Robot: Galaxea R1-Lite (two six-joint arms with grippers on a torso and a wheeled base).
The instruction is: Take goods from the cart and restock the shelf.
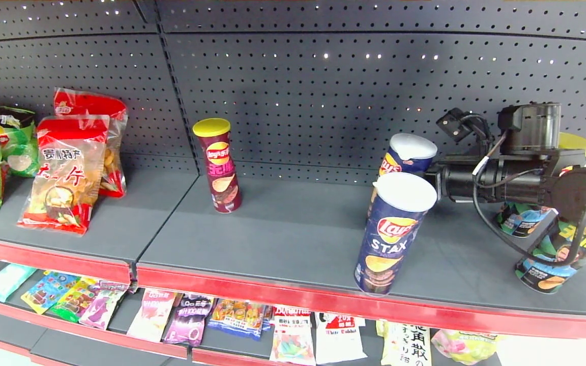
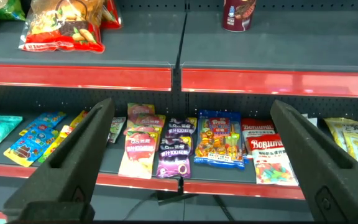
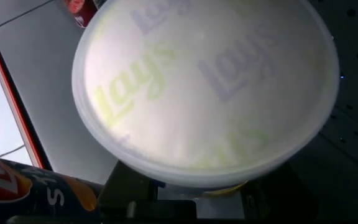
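**Rear blue can** (image 1: 404,158): stands on the shelf (image 1: 298,234) with its long axis vertical, or nearly so. Its white lid (image 3: 204,87) is uppermost and its base is hidden behind the front blue can (image 1: 392,236). It sits toward the back of the shelf board, at 1 o'clock from the front can and just beside it.

**Right gripper** (image 1: 431,179): lies level at the rear can's 3 o'clock and meets its side just under the lid. The can hides the contact, so whether the jaws are clenched on it or released cannot be told. In the right wrist view the lid sits directly in front of the camera, with the front can's label at the frame's edge.

**Front blue can**: stands on its base at the shelf's front, close to the red lip (image 1: 272,292).

**Surroundings**: a maroon can (image 1: 220,165) with a yellow lid stands upright at 9 o'clock, well apart. Green cans (image 1: 552,254) stand at 3 o'clock, behind and below the arm. Red snack bags (image 1: 66,173) lean at far 9 o'clock.

**Left gripper** (image 2: 191,106): its jaws are spread wide and hold nothing. It faces the lower shelf (image 2: 222,186), where sweet packets (image 2: 219,140) lie in a row.
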